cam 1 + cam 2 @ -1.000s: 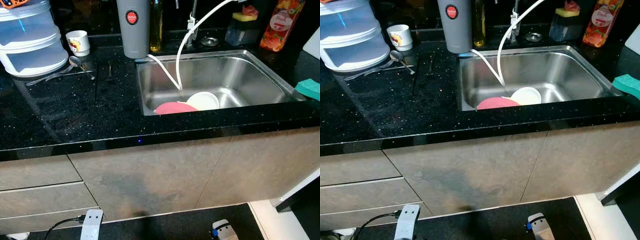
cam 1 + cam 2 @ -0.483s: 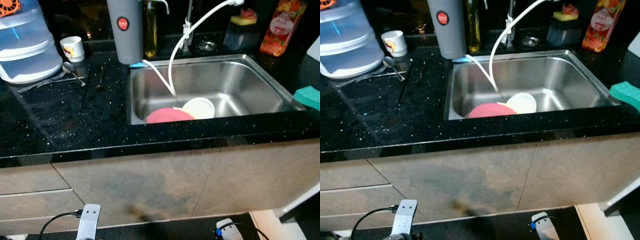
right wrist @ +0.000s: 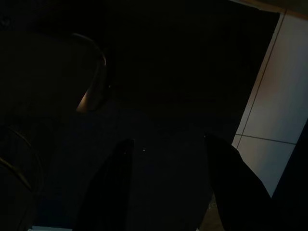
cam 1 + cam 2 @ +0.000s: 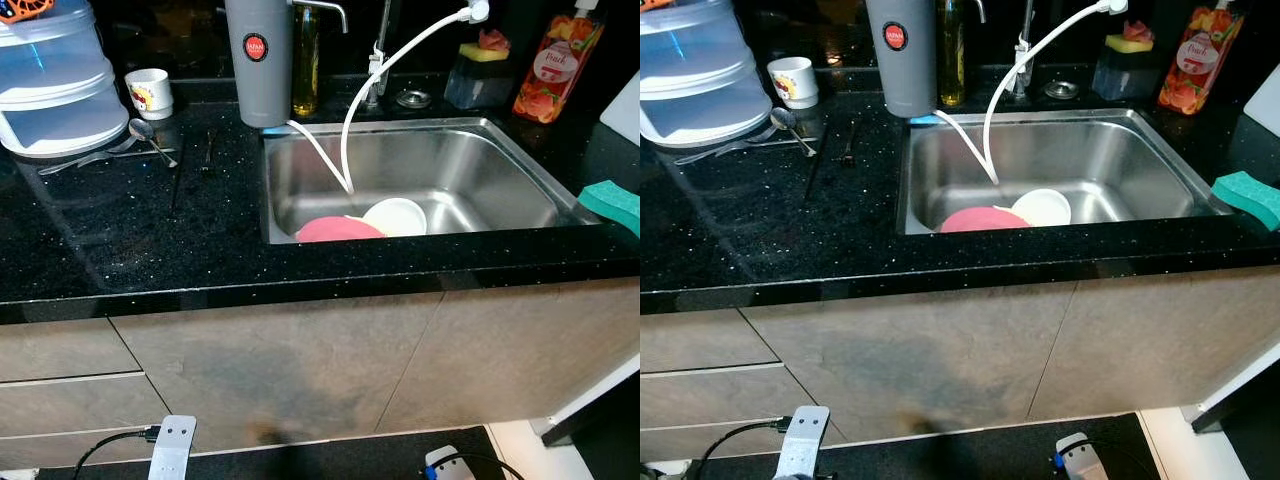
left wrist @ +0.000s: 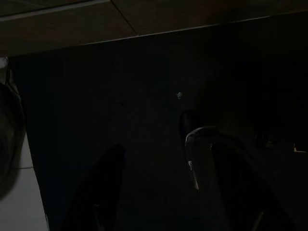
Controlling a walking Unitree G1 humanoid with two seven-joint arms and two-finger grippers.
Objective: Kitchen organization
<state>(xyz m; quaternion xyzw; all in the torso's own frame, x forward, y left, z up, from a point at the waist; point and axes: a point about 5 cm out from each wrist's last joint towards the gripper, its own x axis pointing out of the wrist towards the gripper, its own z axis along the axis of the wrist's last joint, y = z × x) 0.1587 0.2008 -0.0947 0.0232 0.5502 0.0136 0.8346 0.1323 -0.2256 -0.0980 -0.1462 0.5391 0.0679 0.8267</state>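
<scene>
Sink (image 4: 500, 160): pink plate (image 4: 338, 229), white bowl (image 4: 395, 215) at its front wall. My left gripper (image 5: 163, 192) and right gripper (image 3: 168, 187) hang parted, empty.

Black speckled stone table (image 4: 120, 240) w/ white printed mug (image 4: 150, 92), metal spoon (image 4: 150, 138), teal sponge (image 4: 612, 202), grey cylindrical canister (image 4: 260, 60).

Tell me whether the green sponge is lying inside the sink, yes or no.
No, the green sponge lies on the black counter to the right of the steel sink, outside its rim.
</scene>
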